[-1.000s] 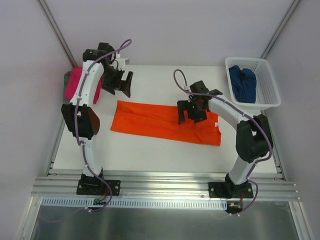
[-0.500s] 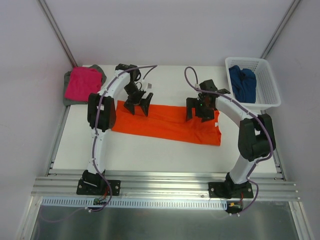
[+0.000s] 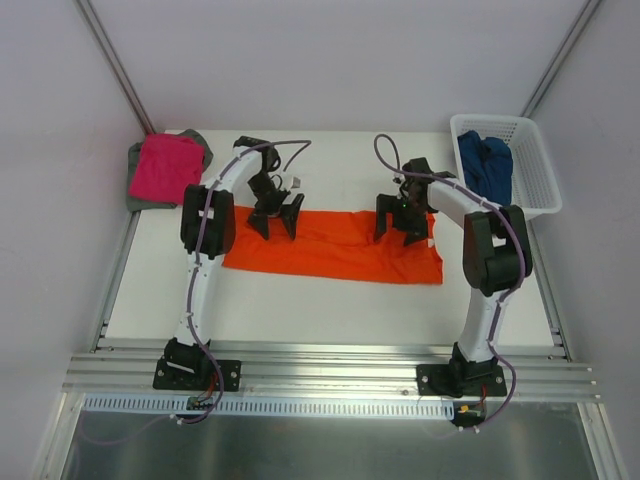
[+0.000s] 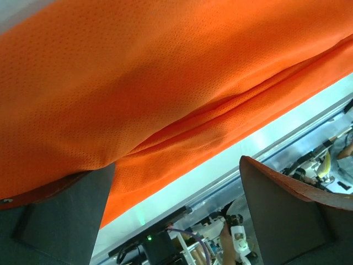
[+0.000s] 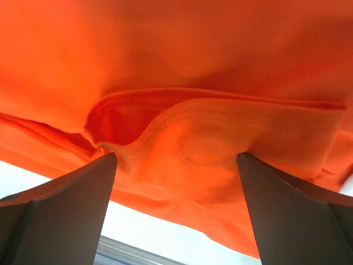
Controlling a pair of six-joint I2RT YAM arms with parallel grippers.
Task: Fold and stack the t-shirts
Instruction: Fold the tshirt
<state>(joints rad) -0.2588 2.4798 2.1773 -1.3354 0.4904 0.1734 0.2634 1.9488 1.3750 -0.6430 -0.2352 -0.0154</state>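
Fingers poised over the orange t-shirt (image 3: 330,247)
It lies flat on the worktop (image 3: 330,305); left fingers (image 3: 292,217) and right fingers (image 3: 384,220), spread wide and empty, are over its middle, likely to pinch it for a fold.

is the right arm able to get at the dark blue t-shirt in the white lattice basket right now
Probably yes. The right gripper is open and empty over the bright orange t-shirt, and the dark blue t-shirt lies uncovered in the open-topped white plastic basket close beside it.
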